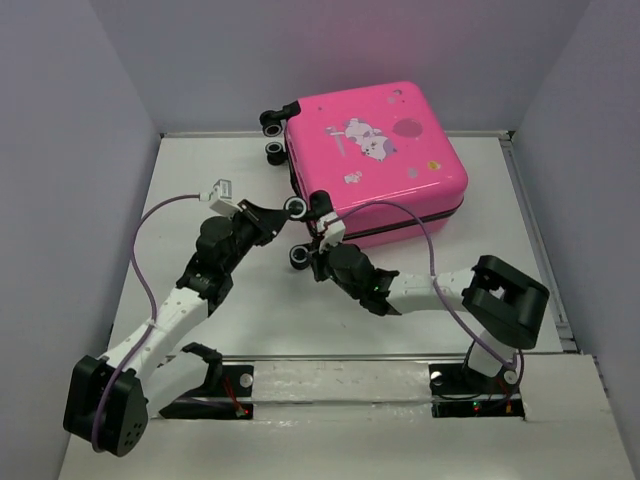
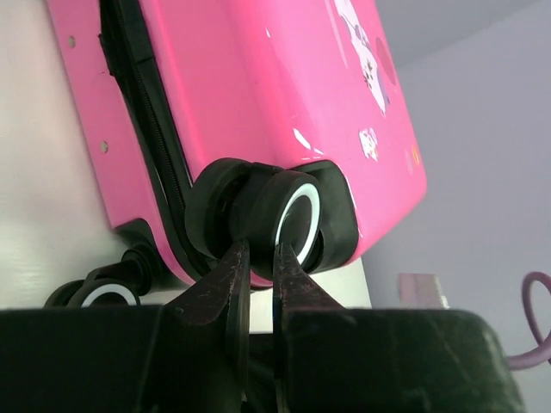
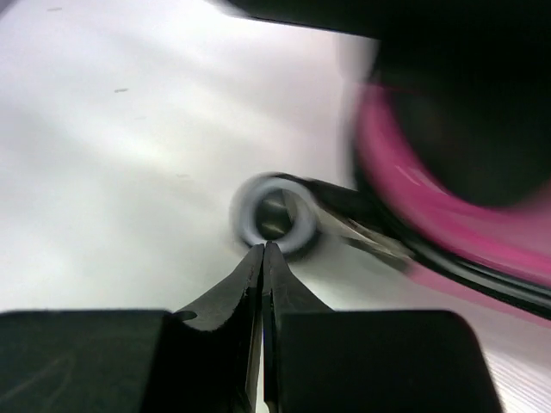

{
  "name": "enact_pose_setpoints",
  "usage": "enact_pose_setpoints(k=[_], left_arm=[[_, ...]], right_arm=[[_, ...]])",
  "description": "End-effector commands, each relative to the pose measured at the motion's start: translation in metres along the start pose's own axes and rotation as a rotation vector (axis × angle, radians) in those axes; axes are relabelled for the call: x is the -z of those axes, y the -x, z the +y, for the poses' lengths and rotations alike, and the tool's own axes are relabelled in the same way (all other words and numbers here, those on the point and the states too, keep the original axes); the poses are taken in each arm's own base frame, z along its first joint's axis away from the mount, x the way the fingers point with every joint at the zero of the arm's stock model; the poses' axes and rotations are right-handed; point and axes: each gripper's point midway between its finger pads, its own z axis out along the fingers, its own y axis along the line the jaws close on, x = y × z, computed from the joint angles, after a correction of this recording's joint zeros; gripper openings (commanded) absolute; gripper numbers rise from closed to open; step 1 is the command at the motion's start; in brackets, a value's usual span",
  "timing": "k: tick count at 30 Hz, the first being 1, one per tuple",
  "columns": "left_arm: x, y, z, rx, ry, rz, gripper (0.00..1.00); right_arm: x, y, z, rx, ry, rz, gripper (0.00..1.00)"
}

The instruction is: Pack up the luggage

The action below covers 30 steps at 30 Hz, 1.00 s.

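Observation:
The hot-pink luggage (image 1: pixel 375 150) lies flat and zipped closed at the back of the table, its cartoon stickers facing up. It also shows in the left wrist view (image 2: pixel 258 86) and, blurred, in the right wrist view (image 3: pixel 430 198). My left gripper (image 1: pixel 288 210) (image 2: pixel 259 249) is at its near-left corner, the jaws almost together and pinching the lower edge of a black wheel (image 2: pixel 275 215). My right gripper (image 1: pixel 315 262) (image 3: pixel 263 247) is shut and empty, with its tips right against another white-rimmed wheel (image 3: pixel 275 213) (image 1: pixel 299 256).
Two more wheels (image 1: pixel 273 135) stick out at the luggage's far-left side. Grey walls enclose the white table (image 1: pixel 200 190) on the left, back and right. A purple cable (image 1: pixel 150 230) loops from the left arm.

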Motion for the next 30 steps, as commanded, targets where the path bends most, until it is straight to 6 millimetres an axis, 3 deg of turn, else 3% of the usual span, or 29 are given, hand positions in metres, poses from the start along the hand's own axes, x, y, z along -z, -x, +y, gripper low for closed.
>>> enact_pose_setpoints(k=[1,2,4,8,9,10,11,13,14,15,16,19,20,22,24,26,29,30], left_arm=[[0.023,-0.034,-0.043,-0.004,-0.189,0.167,0.06],[0.025,-0.035,-0.042,-0.001,-0.190,0.168,0.06],[0.028,-0.039,-0.036,0.003,-0.182,0.173,0.06],[0.029,-0.042,-0.030,-0.008,-0.168,0.174,0.06],[0.030,-0.041,-0.029,-0.013,-0.165,0.169,0.06],[0.030,-0.041,-0.027,-0.017,-0.158,0.166,0.06],[0.030,-0.041,-0.026,-0.024,-0.155,0.161,0.06],[0.032,-0.039,-0.025,-0.029,-0.152,0.148,0.06],[0.032,-0.039,-0.024,-0.034,-0.150,0.145,0.06],[0.032,-0.038,-0.024,-0.034,-0.151,0.141,0.06],[0.032,-0.039,-0.024,-0.036,-0.151,0.143,0.06],[0.033,-0.041,-0.029,-0.057,-0.162,0.142,0.06],[0.035,-0.046,-0.032,-0.066,-0.173,0.150,0.06],[0.036,-0.052,-0.034,-0.090,-0.168,0.153,0.06],[0.036,-0.055,-0.035,-0.104,-0.166,0.154,0.06],[0.038,-0.064,-0.039,-0.131,-0.178,0.171,0.06],[0.038,-0.072,-0.040,-0.155,-0.174,0.178,0.06],[0.040,-0.080,-0.042,-0.162,-0.178,0.188,0.06]], right_arm=[[0.000,0.036,0.104,-0.087,0.322,-0.130,0.07],[-0.007,0.028,0.105,-0.095,0.316,-0.128,0.07],[-0.014,0.033,0.106,-0.127,0.308,-0.161,0.07],[0.002,0.024,0.110,-0.107,0.301,-0.160,0.07],[0.012,0.025,0.099,-0.103,0.272,-0.153,0.08],[0.017,0.009,0.088,-0.096,0.232,-0.081,0.12],[0.024,0.005,0.077,-0.098,0.189,-0.058,0.23],[0.047,0.010,0.047,-0.115,0.091,-0.052,0.41],[0.055,-0.007,0.025,-0.084,0.017,0.024,0.54],[0.061,-0.010,0.006,-0.085,-0.046,0.049,0.59],[0.069,-0.013,-0.031,-0.117,-0.141,0.095,0.62],[0.085,-0.012,-0.089,-0.222,-0.265,0.095,0.63],[0.091,-0.007,-0.124,-0.303,-0.339,0.067,0.63],[0.118,0.006,-0.163,-0.395,-0.412,-0.023,0.67],[0.140,0.026,-0.183,-0.440,-0.460,-0.111,0.75],[0.159,0.040,-0.216,-0.463,-0.587,-0.180,0.83],[0.176,0.053,-0.250,-0.485,-0.689,-0.223,0.86],[0.188,0.058,-0.279,-0.512,-0.770,-0.244,0.86]])
